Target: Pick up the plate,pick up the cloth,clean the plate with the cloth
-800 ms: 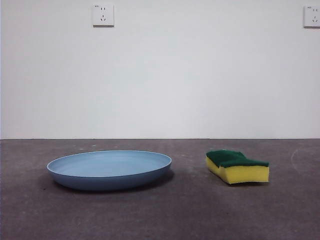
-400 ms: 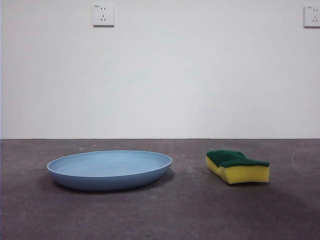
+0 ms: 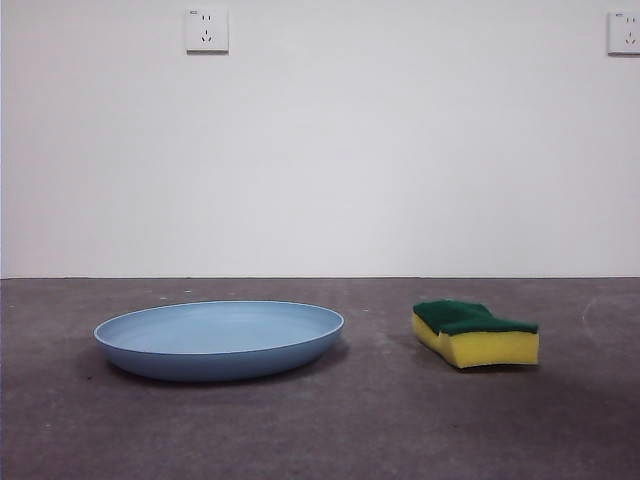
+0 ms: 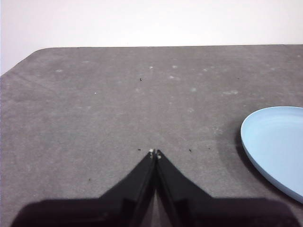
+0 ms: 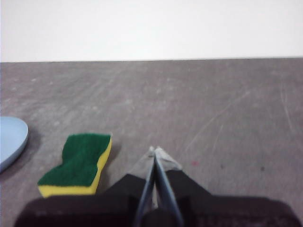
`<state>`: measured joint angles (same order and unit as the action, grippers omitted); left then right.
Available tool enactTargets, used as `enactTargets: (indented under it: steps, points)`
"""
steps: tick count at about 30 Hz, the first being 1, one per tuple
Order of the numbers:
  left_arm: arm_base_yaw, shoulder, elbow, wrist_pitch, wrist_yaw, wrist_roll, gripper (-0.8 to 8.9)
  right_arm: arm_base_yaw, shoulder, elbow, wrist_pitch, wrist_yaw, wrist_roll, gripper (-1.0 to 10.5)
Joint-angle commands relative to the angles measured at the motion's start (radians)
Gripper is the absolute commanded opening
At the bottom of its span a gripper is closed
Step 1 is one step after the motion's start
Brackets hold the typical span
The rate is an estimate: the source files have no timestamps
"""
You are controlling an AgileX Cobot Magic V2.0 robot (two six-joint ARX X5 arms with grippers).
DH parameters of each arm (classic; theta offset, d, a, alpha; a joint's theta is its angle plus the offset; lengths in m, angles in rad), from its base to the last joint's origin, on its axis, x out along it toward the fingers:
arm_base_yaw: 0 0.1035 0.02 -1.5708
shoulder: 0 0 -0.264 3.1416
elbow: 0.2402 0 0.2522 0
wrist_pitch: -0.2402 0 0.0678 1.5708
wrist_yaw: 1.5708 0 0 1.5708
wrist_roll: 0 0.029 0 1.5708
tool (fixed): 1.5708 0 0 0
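Note:
The light-blue plate point(image 3: 219, 338) lies flat on the dark grey table, left of centre in the front view. The cloth, a yellow sponge with a green top point(image 3: 475, 333), lies to its right, apart from it. Neither arm shows in the front view. My left gripper point(image 4: 155, 152) is shut and empty above bare table, with the plate's rim point(image 4: 274, 149) off to one side. My right gripper point(image 5: 154, 150) is shut and empty, with the sponge point(image 5: 78, 164) just beside it and the plate's edge point(image 5: 12, 141) further off.
A white wall stands behind the table with two sockets point(image 3: 206, 29) high up. The table's far corner point(image 4: 42, 49) shows in the left wrist view. Faint scratches mark the surface point(image 5: 222, 116).

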<state>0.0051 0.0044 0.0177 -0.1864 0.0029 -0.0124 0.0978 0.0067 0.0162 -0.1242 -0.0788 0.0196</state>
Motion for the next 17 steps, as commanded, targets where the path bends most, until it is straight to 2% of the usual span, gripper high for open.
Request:
enactTargets:
  steps: [1, 4, 7, 17]
  points:
    - [0.004, -0.002, -0.014, 0.000, 0.001, -0.010, -0.03, 0.000, -0.006, -0.011, -0.032, -0.001, 0.041, 0.0]
    - [0.004, -0.002, -0.014, 0.000, 0.001, -0.011, -0.03, 0.002, -0.006, -0.010, -0.055, -0.002, 0.066, 0.0]
    - [0.004, -0.002, -0.014, 0.000, 0.001, -0.010, -0.03, 0.002, -0.006, -0.010, -0.055, 0.000, 0.122, 0.0]
    - [0.004, -0.002, -0.014, 0.000, 0.000, -0.010, -0.03, 0.002, -0.005, -0.010, -0.055, 0.007, 0.121, 0.0]
